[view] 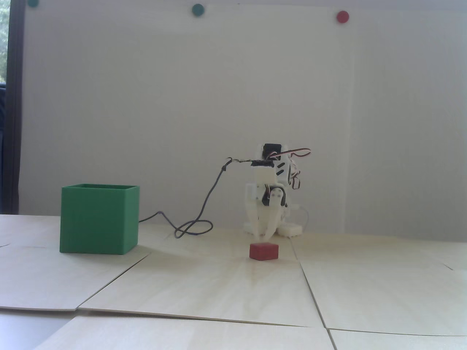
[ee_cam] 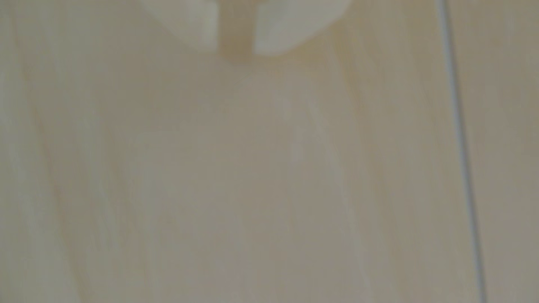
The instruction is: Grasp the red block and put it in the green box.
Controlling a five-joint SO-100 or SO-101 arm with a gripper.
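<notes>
Red against pale wood, the block (view: 264, 252) sits flat on the table (view: 219, 291) in the fixed view, out in the open with bare boards all around it, which should give the fingers room to come down on either side. It has not been lifted. The green box (view: 99, 218) stands well apart from it, off to the left of that view, open side up (the sensible way to receive something dropped from above).

Just behind and above the block, the white arm (view: 268, 182) is folded forward and low, its gripper (view: 263, 236) pointing down with the tips close over the block's top rear edge. From this low, head-on angle I cannot tell whether the tips are truly over the block or some way behind it. I judge this to be the approach, before any grasp.

The wrist view settles the fingers: two pale fingertips (ee_cam: 201, 26) enter from the top edge with a narrow slot of table showing between them, so the gripper (ee_cam: 235, 51) is slightly parted and holds nothing. Everything there is blurred, and the block does not appear in it at all; only wood grain and one board seam (ee_cam: 463, 163) do. The box's inside is hidden from both cameras. A dark cable (view: 204, 204) trails from the arm across the table behind the box.
</notes>
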